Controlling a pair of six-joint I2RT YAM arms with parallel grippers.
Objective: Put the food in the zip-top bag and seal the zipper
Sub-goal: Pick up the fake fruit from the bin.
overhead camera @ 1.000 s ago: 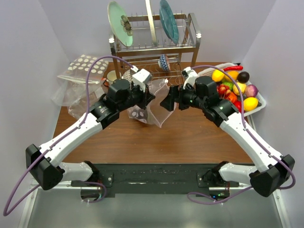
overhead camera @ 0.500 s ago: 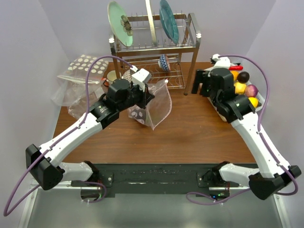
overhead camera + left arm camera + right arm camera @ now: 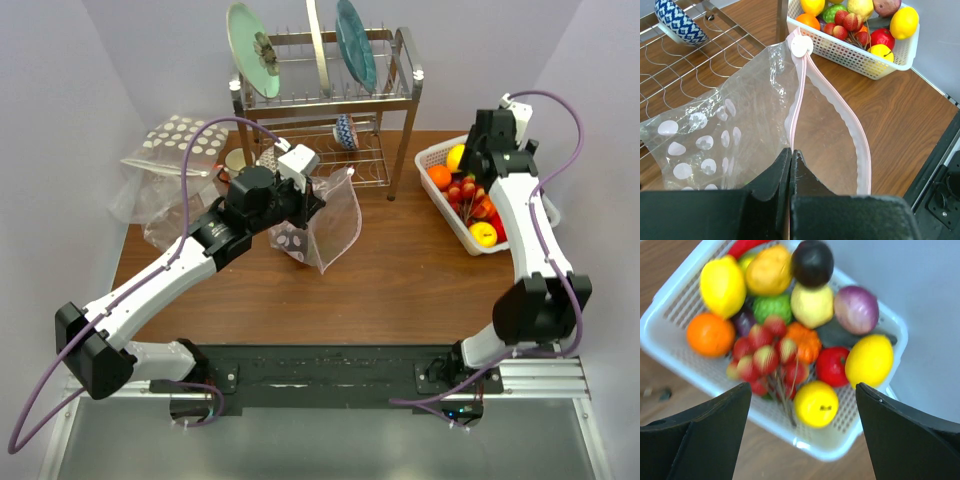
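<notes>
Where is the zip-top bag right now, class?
In the top view, the zip-top bag is held near mid-table, pinched by the left fingers, just in front of the dish rack.

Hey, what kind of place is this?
Probably a mock kitchen bench: a metal dish rack holding round plates and a white plastic basket of glossy toy fruit on a wooden table.

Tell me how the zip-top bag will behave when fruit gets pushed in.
Probably floppy: the zip-top bag droops wrinkled from the left tool, pinched at its mouth edge. The mouth gapes along the zipper with one side unsupported, so it may swing or fold shut when pushed. Film looks thin, likely light.
</notes>
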